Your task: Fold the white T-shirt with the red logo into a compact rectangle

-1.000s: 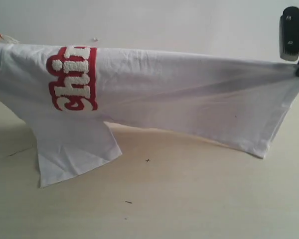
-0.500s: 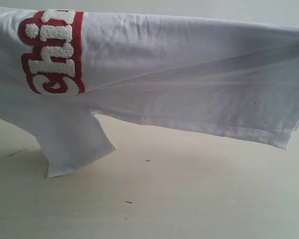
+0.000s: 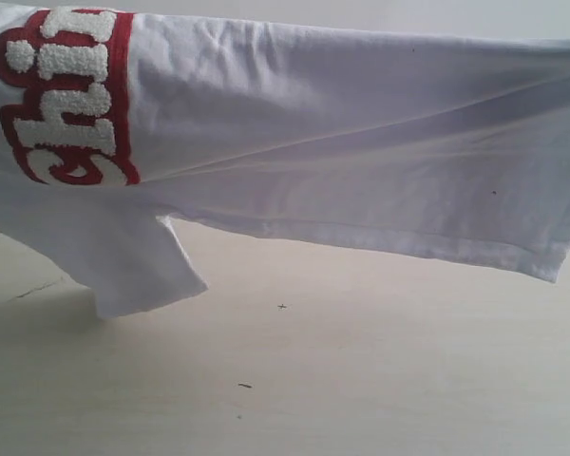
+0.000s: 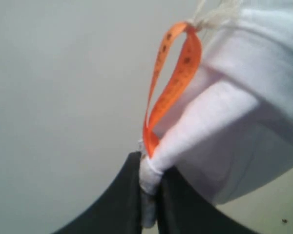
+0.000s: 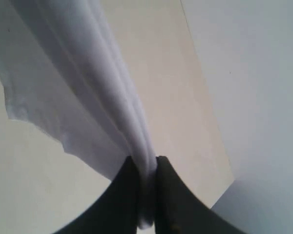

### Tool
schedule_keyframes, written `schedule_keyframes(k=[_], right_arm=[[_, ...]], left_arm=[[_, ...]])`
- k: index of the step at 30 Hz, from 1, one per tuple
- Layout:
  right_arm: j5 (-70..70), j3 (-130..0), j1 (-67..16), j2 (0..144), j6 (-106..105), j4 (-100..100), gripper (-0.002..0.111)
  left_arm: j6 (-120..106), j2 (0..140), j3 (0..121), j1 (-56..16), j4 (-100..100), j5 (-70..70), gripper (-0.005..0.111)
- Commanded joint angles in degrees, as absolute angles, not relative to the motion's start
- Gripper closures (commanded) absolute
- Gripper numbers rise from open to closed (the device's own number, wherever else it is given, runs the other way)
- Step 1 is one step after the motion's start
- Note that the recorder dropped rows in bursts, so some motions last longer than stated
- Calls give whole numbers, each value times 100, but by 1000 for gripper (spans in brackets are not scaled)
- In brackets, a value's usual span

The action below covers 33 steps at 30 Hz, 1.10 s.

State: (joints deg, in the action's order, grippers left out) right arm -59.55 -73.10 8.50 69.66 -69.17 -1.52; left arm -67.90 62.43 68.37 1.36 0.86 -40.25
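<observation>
The white T-shirt (image 3: 342,142) hangs stretched in the air across the whole exterior view, folded lengthwise, one sleeve (image 3: 133,266) dangling down toward the table. The red logo (image 3: 66,95) with fuzzy white letters shows at the upper left, turned sideways. Neither gripper shows in the exterior view. In the left wrist view my left gripper (image 4: 150,195) is shut on bunched collar cloth (image 4: 219,126) beside the orange neck tag (image 4: 173,83). In the right wrist view my right gripper (image 5: 146,190) is shut on gathered layers of the shirt's hem end (image 5: 88,87).
Below the shirt lies a pale beige table (image 3: 342,380) with a few small dark specks (image 3: 244,386). A plain grey-white wall (image 5: 254,73) stands behind; the table's edge (image 5: 200,92) meets it in the right wrist view.
The shirt has risen and come nearer the camera, its logo sliding left. The sleeve lifted with it. The right gripper, seen at the upper right a second ago, has left the exterior view.
</observation>
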Motion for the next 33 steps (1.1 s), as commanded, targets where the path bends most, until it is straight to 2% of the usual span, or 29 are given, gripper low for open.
schedule_keyframes(k=[1,8,12,17,30,33], right_arm=[[-5997,-7293,865,7012,-6882,-151,108],[-6346,-7293,865,7974,-6572,-59,108],[-5792,-7432,865,8015,-6645,42,108],[-6159,-7860,865,8015,-6544,42,108],[-6996,-7909,865,7124,-5944,-1342,108],[-6996,-7477,865,6792,-5864,-1501,108]], left_arm=[[-6703,6251,6819,149,110,-3962,107],[-6823,7138,6819,149,90,-4254,107],[-7064,7136,6835,149,0,-3544,107],[-7092,7119,7251,149,62,-3937,107],[-6078,5932,7196,-4,140,-5078,107],[-6078,5703,7196,-76,63,-5712,107]])
